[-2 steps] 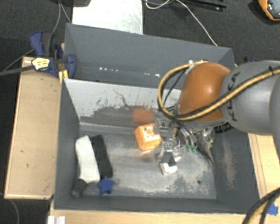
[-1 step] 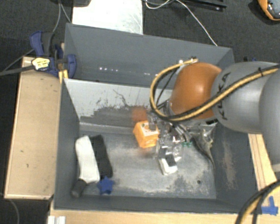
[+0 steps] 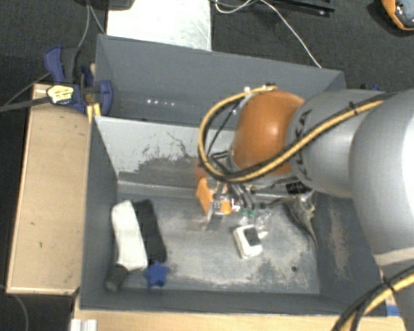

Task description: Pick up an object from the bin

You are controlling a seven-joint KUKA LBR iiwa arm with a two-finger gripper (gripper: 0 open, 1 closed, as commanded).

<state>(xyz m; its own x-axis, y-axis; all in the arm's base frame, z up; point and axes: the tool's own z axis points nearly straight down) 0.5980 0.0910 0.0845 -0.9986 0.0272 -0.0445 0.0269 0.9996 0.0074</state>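
Claw (image 3: pixel 237 213) low inside the grey bin (image 3: pixel 103 187), just behind the small white block (image 3: pixel 248 242) at mid floor, spread or pressed together cannot be told, long white pad (image 3: pixel 128 235), black bar (image 3: pixel 150 232) and blue scrap (image 3: pixel 155 274) well left of that block

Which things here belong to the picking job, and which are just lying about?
Job in hand: gripper; small white block right beside it.
Lying about: white pad, black bar, small blue piece, all away to the left.
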